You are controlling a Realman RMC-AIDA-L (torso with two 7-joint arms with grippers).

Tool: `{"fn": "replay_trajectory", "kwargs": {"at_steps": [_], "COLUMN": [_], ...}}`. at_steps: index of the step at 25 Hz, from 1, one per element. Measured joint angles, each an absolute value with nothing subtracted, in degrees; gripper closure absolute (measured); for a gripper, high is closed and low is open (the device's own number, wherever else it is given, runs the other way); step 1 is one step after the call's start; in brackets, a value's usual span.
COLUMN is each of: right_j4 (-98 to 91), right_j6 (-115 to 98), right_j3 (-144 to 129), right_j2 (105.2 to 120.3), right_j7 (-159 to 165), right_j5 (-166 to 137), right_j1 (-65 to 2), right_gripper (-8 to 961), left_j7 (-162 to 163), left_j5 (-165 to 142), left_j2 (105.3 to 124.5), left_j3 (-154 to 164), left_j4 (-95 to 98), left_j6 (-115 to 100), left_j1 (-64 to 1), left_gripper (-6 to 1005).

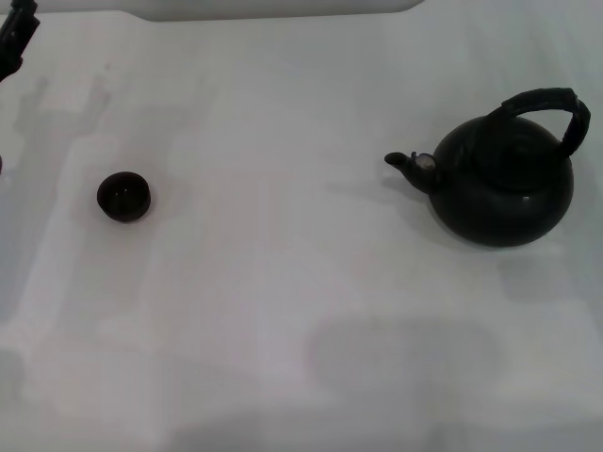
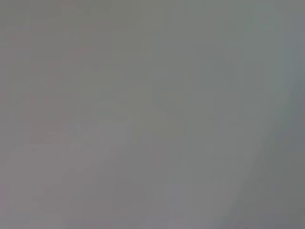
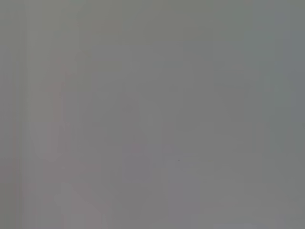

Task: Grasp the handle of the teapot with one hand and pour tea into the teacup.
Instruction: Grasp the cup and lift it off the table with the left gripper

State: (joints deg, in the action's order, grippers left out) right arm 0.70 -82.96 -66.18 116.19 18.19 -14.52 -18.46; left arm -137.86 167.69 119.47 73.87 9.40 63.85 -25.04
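Here the teapot (image 1: 504,184) sits upright on the white table (image 1: 283,311) at the right, spout (image 1: 407,164) toward the teacup (image 1: 123,197), which stands well apart at the left. The handle (image 1: 551,108) arches over the pot, untouched. Part of the left arm (image 1: 14,38) shows at the far left corner. Neither gripper is visible, so I cannot tell their state; both wrist views show only blank grey.

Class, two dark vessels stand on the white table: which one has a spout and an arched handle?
The teapot, on the robot's right; its handle arches over it. The small teacup has neither.
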Motion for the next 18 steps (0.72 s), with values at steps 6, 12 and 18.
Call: {"fn": "replay_trajectory", "kwargs": {"at_steps": [6,12,18], "right_j4": [0.7,0.6,0.6], "right_j6": [-83.0,-82.9,-82.7], "right_j3": [-66.2,-66.2,-66.2], "right_j2": [116.19,116.19,116.19], "right_j7": [18.2,18.2,18.3], "right_j5": [-14.4,-14.3,-14.3], "right_j1": [-18.5,-18.5,-18.5], "right_gripper": [82,83,83], "left_j7": [-137.8,-137.8,-137.8], "left_j5": [167.7,167.7,167.7], "left_j2": [119.54,119.42,119.43], "left_j3": [73.8,73.9,73.7], "left_j4": [9.4,9.4,9.4], "left_j6": [63.9,64.0,64.2], "left_j1": [-25.0,-25.3,-25.1], "left_gripper": [122,122,121]}}
